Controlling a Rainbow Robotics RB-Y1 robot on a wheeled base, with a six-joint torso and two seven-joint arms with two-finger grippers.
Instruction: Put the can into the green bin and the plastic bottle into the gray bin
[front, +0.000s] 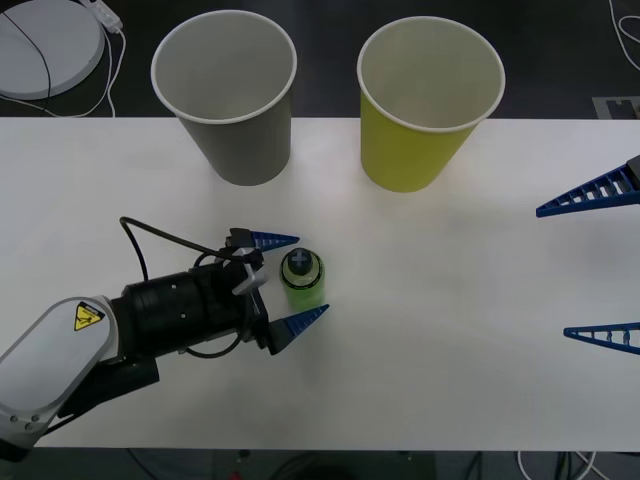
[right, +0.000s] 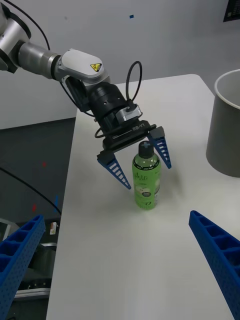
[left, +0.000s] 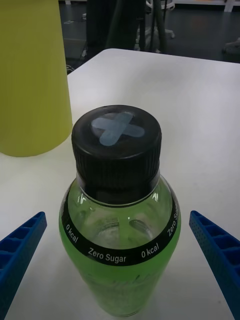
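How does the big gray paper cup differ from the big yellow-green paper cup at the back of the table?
The gray paper cup is dull gray and stands toward the robot's left; the yellow-green paper cup is bright chartreuse and stands to its right. The gray cup lies nearer the left gripper, whose open fingers flank the bottle. Both stand upright, tapered, white inside, with rolled rims.

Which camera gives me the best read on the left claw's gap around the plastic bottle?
The right wrist view: it shows the left claw side-on, open, fingers either side of the upright plastic bottle. The front view looks down on the cap between the fingers. The left wrist view shows the bottle close, only fingertips at the corners.
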